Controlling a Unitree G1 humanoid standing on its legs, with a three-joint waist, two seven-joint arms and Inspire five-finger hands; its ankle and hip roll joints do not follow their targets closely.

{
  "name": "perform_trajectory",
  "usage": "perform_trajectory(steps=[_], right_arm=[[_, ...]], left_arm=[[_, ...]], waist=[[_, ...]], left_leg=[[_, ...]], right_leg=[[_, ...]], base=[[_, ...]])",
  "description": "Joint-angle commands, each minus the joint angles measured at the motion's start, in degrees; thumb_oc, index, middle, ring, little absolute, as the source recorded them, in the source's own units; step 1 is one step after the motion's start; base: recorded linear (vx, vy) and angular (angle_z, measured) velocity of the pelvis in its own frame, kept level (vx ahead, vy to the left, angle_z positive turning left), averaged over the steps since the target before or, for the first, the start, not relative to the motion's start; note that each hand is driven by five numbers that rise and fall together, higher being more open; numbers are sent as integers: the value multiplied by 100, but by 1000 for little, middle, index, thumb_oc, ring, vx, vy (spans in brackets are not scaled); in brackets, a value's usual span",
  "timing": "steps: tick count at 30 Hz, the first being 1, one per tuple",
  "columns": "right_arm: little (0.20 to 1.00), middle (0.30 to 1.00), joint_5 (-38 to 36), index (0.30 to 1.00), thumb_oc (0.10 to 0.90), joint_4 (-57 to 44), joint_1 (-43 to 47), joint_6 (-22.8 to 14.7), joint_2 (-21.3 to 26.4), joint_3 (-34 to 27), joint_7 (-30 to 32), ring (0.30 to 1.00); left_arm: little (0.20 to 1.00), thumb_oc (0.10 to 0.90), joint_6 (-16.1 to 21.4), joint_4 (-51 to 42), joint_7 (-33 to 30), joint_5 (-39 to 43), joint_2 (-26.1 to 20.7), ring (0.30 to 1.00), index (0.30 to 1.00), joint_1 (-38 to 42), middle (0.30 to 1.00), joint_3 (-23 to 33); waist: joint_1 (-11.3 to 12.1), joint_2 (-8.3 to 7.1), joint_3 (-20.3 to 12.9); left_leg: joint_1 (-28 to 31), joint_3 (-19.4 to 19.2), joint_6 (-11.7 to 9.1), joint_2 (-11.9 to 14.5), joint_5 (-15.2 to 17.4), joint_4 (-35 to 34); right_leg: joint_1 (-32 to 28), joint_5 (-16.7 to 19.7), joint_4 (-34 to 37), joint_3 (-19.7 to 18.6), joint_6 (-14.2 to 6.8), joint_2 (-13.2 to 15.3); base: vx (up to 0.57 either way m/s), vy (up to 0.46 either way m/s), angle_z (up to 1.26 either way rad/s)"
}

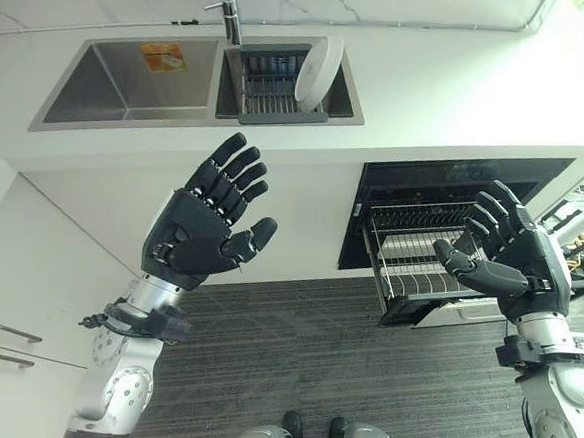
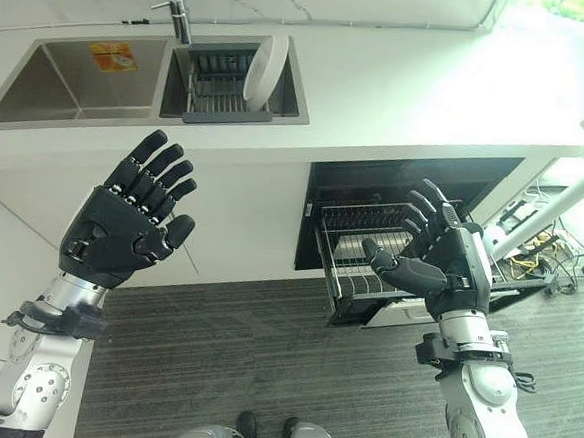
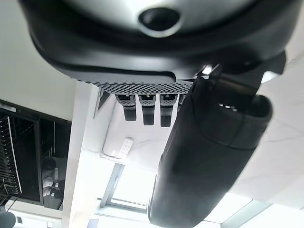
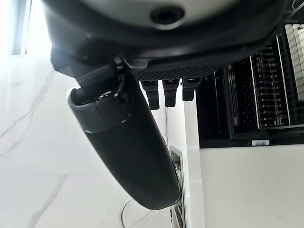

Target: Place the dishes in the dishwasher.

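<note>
A white plate (image 1: 318, 73) stands on edge in a dark wire rack (image 1: 273, 87) inside the right basin of the steel sink (image 1: 111, 86). Below the counter the dishwasher (image 1: 443, 205) is open, its wire rack (image 1: 420, 258) pulled out and holding no dishes that I can see. My left hand (image 1: 206, 228) is raised, palm inward, in front of the counter below the sink, fingers straight, holding nothing. Held up beside the pulled-out rack, my right hand (image 1: 515, 257) is open too and holds nothing. The plate (image 2: 265, 69) also stands out in the right eye view.
A tap (image 1: 229, 9) rises behind the sink. The left basin holds an orange-labelled item (image 1: 163, 57). White cabinet drawers with metal handles (image 1: 8, 333) are at the lower left. Dark striped floor (image 1: 293, 349) lies before the counter. Cables and a white stand (image 2: 563, 213) are at the far right.
</note>
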State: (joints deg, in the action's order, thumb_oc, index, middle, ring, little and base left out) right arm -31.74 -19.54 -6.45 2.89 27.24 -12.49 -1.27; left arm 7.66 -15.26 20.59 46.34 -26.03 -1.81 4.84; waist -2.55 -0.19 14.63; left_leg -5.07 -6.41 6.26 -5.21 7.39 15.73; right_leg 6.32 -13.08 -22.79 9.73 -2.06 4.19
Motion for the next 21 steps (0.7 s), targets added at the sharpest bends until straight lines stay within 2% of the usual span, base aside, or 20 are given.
perform_trajectory(steps=[1, 10, 16, 17, 19, 20, 21], right_arm=[[900, 900, -43, 900, 800, -209, 716, -564, 160, -292, 90, 900], [900, 900, -1, 900, 800, -331, 659, -611, 48, -152, -81, 900], [900, 900, -100, 900, 800, -337, 605, -573, -95, -12, -306, 900], [900, 900, -131, 900, 800, -313, 617, -593, -64, -27, -304, 900], [900, 900, -178, 900, 800, -260, 622, -653, 1, -55, -323, 900], [900, 900, -429, 900, 800, -275, 601, -647, 49, -128, -366, 900], [900, 900, -642, 900, 800, -324, 559, -599, 54, -180, -398, 900]], left_arm=[[900, 800, 732, -741, -6, -30, -148, 900, 900, 422, 900, 181], [900, 800, 793, -762, -46, 16, -114, 900, 900, 452, 900, 172], [900, 800, 817, -793, 125, 170, 16, 900, 900, 482, 900, 122], [900, 800, 811, -825, 151, 229, 47, 900, 900, 490, 900, 112], [900, 800, 844, -865, 177, 268, 132, 900, 900, 510, 900, 59], [900, 800, 800, -917, 201, 182, 227, 900, 900, 462, 900, 41], [900, 800, 762, -932, 208, 166, 247, 900, 900, 415, 900, 57]], waist=[[-64, -52, -571], [-137, -1, -605], [-171, -31, -580], [-156, -53, -541], [-104, -176, -436], [-76, -293, -312], [-91, -315, -291]], left_leg=[[124, -81, -587, 464, 708, 146], [247, -243, -558, 500, 805, 146], [383, -389, -579, 549, 761, 146], [448, -508, -670, 560, 637, 146], [596, -718, -943, 503, -71, 146], [501, -851, -1183, 539, -557, 387], [446, -957, -1202, 652, -598, 386]], right_leg=[[-200, 209, 560, 82, -213, -317], [-253, 189, 560, 66, -254, -269], [-282, 172, 560, 69, -209, -302], [-311, 154, 560, 74, -159, -295], [-393, 137, 560, 26, -38, -182], [-476, 155, 560, 31, 35, -25], [-485, 175, 560, 60, 21, 29]], base=[[46, -11, -6], [23, -13, -3], [22, -45, -1], [51, -79, -2], [76, -99, -2], [74, -62, 3], [70, -6, 12]])
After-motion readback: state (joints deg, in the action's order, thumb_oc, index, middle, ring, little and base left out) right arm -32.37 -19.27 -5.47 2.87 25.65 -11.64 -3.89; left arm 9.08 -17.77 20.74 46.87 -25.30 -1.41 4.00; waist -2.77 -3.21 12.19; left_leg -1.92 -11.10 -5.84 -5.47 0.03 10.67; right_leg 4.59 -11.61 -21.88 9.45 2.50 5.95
